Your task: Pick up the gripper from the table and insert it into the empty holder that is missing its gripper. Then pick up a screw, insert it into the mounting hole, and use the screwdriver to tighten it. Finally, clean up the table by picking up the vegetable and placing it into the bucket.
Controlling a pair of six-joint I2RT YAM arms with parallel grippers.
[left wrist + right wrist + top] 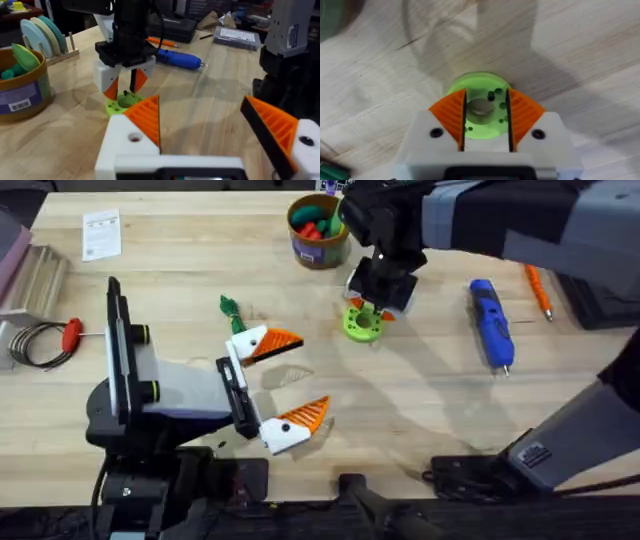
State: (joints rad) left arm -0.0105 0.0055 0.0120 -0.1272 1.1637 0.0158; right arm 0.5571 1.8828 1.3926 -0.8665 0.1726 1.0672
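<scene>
Overhead: the right gripper (378,308) reaches to upper centre, pointing straight down over the green disc (362,323), its fingers narrowly parted around a peg on the disc. The left gripper (288,380) lies low at centre-left, spread wide and empty. The bucket (317,230), top centre, holds red and green toys; the screwdriver (492,322) lies right, on the bench (420,410).

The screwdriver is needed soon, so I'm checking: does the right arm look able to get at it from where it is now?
Probably yes: the screwdriver lies alone on bare table, beside the right gripper hovering over the green disc.
</scene>
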